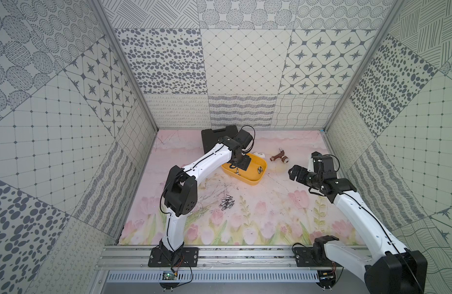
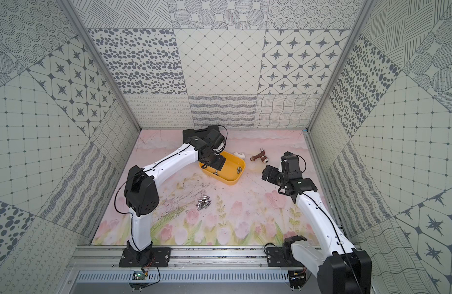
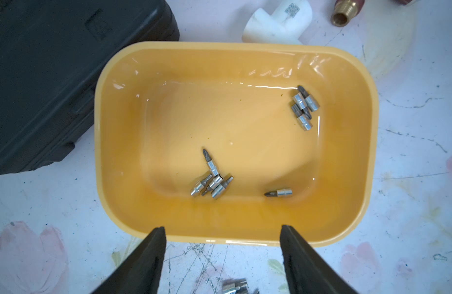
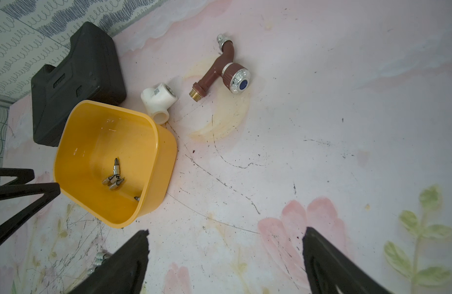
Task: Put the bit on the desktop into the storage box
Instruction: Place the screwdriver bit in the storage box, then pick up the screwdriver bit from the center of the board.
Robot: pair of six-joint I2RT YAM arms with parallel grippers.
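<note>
Right gripper [image 4: 226,230]: wide, empty, over desk [image 4: 321,127]
Left gripper [image 3: 223,227]: wide, empty, over box [image 3: 235,48]
Bits [image 1: 227,203]: pile on desk near box, some inside
Tee [image 3: 278,23]: sticker's too blurry to read

Yellow storage box [image 3: 123,132] holds scattered silver bits [image 3: 214,183]; a bit cluster [image 1: 227,203] lies on the desktop [image 1: 270,203] nearby.

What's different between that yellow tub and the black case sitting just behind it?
The yellow tub is open-topped, so the metal bits inside it show; the black case is shut and hides whatever it holds. The tub is glossy with smooth walls; the case is matte with moulded ridges. The case lies nearer the back wall than the tub. Both are rounded rectangles lying flat on the flowered tabletop.
</note>
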